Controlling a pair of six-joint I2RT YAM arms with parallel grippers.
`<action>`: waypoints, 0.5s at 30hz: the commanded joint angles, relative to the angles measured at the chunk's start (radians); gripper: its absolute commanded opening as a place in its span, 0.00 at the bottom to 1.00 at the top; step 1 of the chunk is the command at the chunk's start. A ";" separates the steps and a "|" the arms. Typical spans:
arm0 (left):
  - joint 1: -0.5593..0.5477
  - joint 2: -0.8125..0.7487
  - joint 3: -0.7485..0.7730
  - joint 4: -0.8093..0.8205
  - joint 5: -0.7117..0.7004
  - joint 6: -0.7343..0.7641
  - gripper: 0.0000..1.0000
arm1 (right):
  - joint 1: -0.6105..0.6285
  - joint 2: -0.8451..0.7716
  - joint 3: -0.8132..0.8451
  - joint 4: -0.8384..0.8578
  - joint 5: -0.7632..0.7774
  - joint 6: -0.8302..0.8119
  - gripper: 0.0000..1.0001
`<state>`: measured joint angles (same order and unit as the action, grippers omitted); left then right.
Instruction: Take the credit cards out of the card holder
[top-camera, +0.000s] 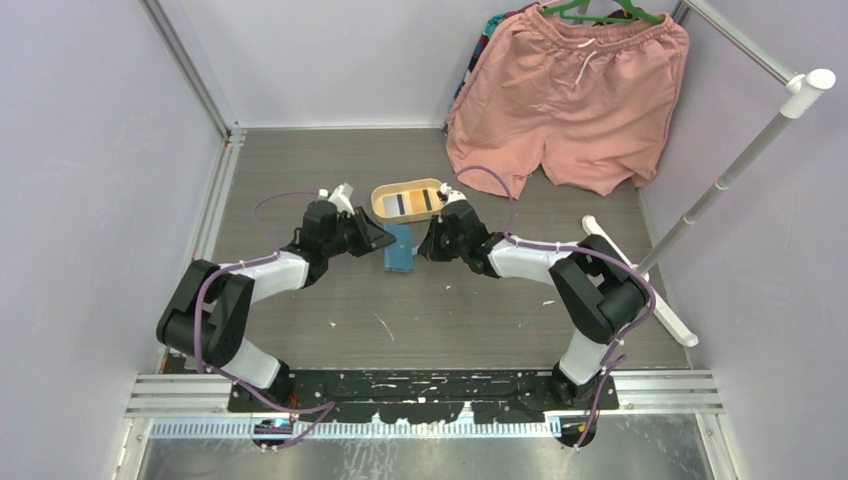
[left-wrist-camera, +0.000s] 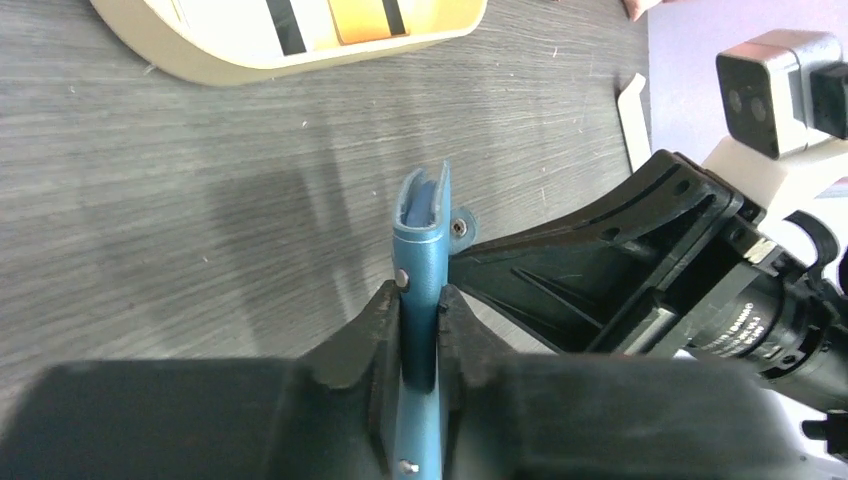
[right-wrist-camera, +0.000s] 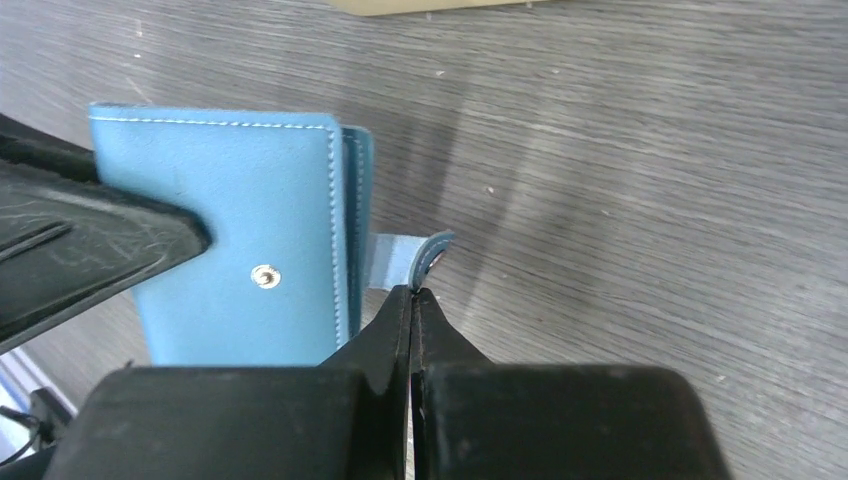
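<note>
The left fingers (top-camera: 372, 237) (left-wrist-camera: 388, 318) were nearly closed, clamped on the card holder (top-camera: 400, 252) (left-wrist-camera: 421, 245) (right-wrist-camera: 235, 225). They held it on edge, near the middle of the grey surface (top-camera: 450, 320). In the left wrist view the teal wallet stood narrow side up between the two black pads, its folded halves close together and a small metal stud showing on its side. From the right wrist view its darker outer face showed flat, with a snap stud at mid-height and the left arm's finger pressed over its left part. Just right of the holder, the right fingers (top-camera: 432, 240) (right-wrist-camera: 412, 300) were fully closed, pinching the short closure strap (right-wrist-camera: 405, 258) that stuck out from the wallet's right edge; the strap's rounded end curled above the tips. Behind both arms lay a yellow oval tray (top-camera: 380, 205) (left-wrist-camera: 200, 65), and in it rested two credit cards (top-camera: 408, 203) (left-wrist-camera: 300, 15), one whitish and one orange, each with a dark stripe. Farther back to the right, pink shorts (top-camera: 570, 100) hung from a green hanger (top-camera: 600, 12), and a white rail stand (top-camera: 730, 170) leaned at the far right.
</note>
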<state>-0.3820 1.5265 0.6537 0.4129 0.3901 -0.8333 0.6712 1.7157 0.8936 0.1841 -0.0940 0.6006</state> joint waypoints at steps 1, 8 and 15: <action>-0.003 -0.009 -0.013 0.075 0.029 0.012 0.28 | 0.000 -0.060 0.004 -0.056 0.087 -0.042 0.01; -0.003 0.047 -0.051 0.119 0.021 0.011 0.68 | -0.010 -0.172 -0.053 -0.143 0.165 -0.090 0.01; -0.016 0.097 -0.063 0.175 0.015 -0.019 0.84 | -0.013 -0.303 -0.099 -0.178 0.134 -0.122 0.01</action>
<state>-0.3855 1.6184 0.5915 0.4900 0.4042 -0.8387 0.6632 1.5047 0.8082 0.0124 0.0357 0.5117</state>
